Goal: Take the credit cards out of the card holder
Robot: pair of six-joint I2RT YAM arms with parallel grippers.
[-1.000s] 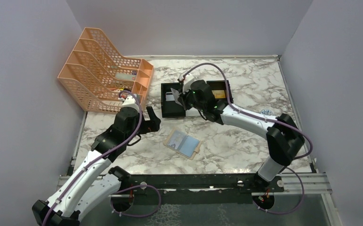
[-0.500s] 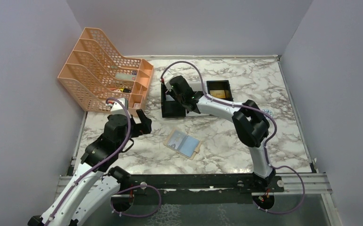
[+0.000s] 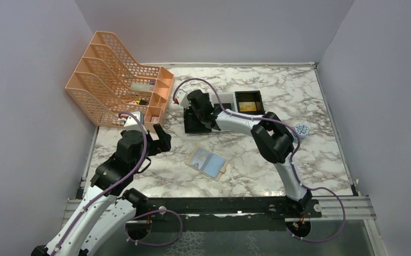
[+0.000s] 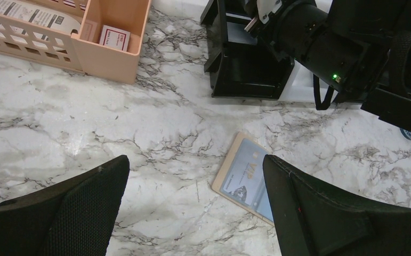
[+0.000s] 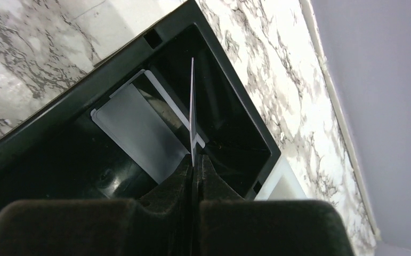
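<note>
Right wrist: right hand [image 5: 195,161] pinches a card [image 5: 192,106] over the black tray [image 5: 227,124].

Bright, even light comes from above, so shadows on the marble table [image 3: 246,170] are soft and short. In the right wrist view the credit card [image 5: 192,106] looks sharp, the near foreground blurred, the black tray [image 5: 230,122] dim inside.

Marble table [image 3: 299,90] bears card holder [image 3: 208,162], trays [image 3: 193,127], rack [image 3: 119,80].

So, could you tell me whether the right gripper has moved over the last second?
Yes. The right gripper, shut on a card, has shifted left over the black tray, toward the orange file rack.
</note>
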